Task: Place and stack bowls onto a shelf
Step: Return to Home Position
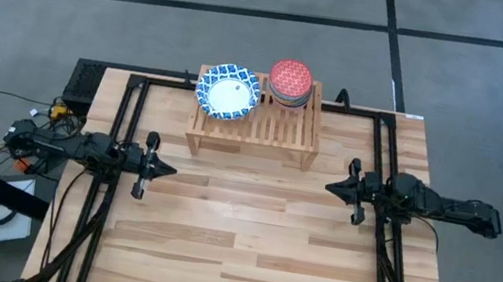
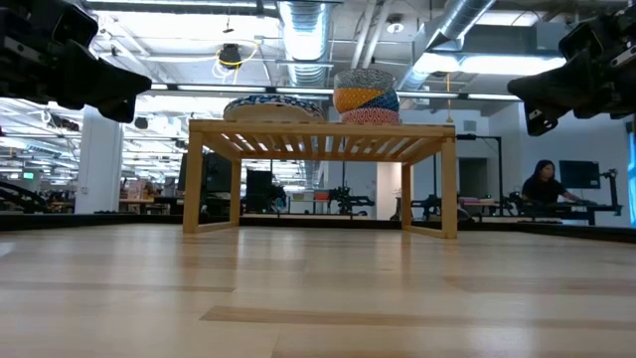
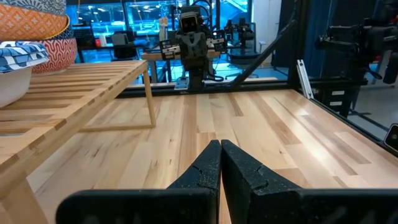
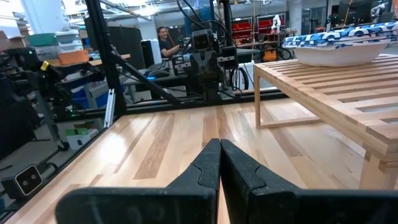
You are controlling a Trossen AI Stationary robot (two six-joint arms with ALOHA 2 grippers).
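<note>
A stack of wide white bowls with blue patterned rims (image 1: 229, 92) rests on the left part of the light-wood shelf (image 1: 254, 126), which stands on its legs at the table's far middle. Beside it on the slats sits a stack of smaller deep bowls, a red one on top (image 1: 290, 81). In the low view both stacks (image 2: 274, 106) (image 2: 366, 97) stand on the slatted top. My left gripper (image 1: 143, 164) waits shut above the table's left side. My right gripper (image 1: 355, 191) waits shut on the right side. Both are clear of the shelf.
A black frame of rails (image 1: 121, 131) runs along the table's left, right and far edges. Bare plank tabletop (image 1: 247, 232) lies between the arms and toward the near edge. A person (image 2: 545, 189) sits far off in the room behind.
</note>
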